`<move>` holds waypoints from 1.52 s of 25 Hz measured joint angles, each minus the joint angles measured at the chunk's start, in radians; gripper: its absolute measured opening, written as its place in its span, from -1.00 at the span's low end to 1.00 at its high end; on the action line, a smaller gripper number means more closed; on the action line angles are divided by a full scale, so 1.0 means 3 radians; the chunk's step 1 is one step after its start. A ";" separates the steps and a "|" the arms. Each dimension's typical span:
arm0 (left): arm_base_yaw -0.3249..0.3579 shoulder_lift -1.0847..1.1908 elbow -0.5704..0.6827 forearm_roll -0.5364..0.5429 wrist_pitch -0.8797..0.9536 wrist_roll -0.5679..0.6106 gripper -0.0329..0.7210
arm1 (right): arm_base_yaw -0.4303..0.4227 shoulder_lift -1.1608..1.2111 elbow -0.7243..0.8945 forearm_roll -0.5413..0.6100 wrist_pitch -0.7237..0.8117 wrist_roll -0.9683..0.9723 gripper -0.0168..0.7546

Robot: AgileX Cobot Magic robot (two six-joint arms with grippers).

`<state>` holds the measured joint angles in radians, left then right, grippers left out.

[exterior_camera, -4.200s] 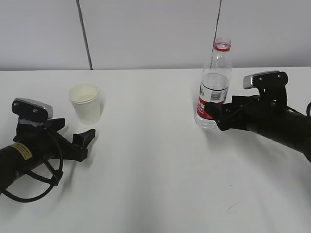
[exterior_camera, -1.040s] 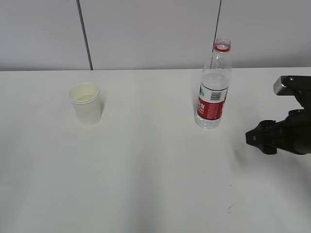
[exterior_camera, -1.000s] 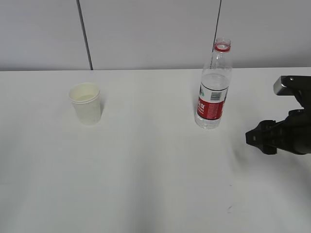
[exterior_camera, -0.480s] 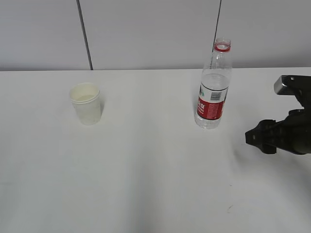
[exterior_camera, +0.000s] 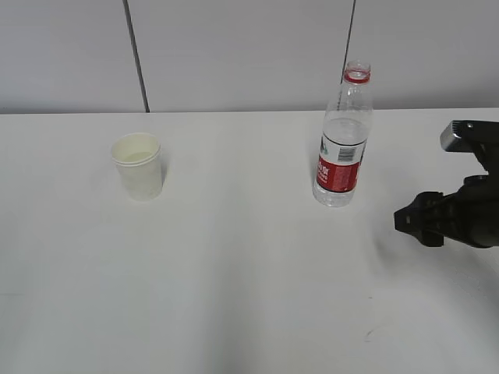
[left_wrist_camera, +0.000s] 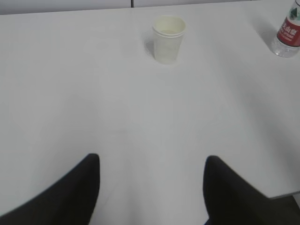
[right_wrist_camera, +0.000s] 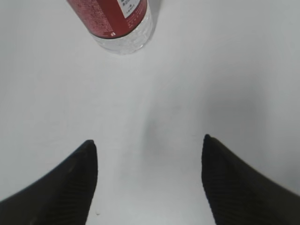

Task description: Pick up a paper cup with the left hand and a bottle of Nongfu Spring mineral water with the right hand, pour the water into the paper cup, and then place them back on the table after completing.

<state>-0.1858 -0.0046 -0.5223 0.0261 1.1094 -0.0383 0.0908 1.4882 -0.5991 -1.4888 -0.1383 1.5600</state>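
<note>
A cream paper cup (exterior_camera: 138, 166) stands upright on the white table (exterior_camera: 234, 257) at the left, with liquid inside; it also shows in the left wrist view (left_wrist_camera: 168, 39). An uncapped clear bottle with a red label (exterior_camera: 341, 148) stands upright right of centre, a little water in its bottom. My right gripper (exterior_camera: 407, 220) is open and empty, lying low to the right of the bottle; the right wrist view shows the bottle's base (right_wrist_camera: 117, 21) ahead of the gripper (right_wrist_camera: 149, 146). My left gripper (left_wrist_camera: 152, 161) is open and empty, far back from the cup, and out of the exterior view.
A grey panelled wall (exterior_camera: 234, 54) runs behind the table's far edge. The bottle's base shows at the top right of the left wrist view (left_wrist_camera: 287, 35). The table's near edge shows at that view's lower right (left_wrist_camera: 286, 196).
About four seconds ago the right gripper was at the bottle and the left arm lay beside the cup; both have drawn back. Over the last second nothing has visibly moved.
</note>
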 joint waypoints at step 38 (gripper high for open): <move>0.0506 0.0000 0.0000 -0.0019 -0.0004 0.0003 0.25 | 0.0000 -0.0008 0.0000 -0.0010 0.0484 -0.0051 0.38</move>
<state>-0.0341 -0.0046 -0.5223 0.0205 1.1081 -0.0375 0.0908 1.4859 -0.5991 -1.4918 0.0069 1.5448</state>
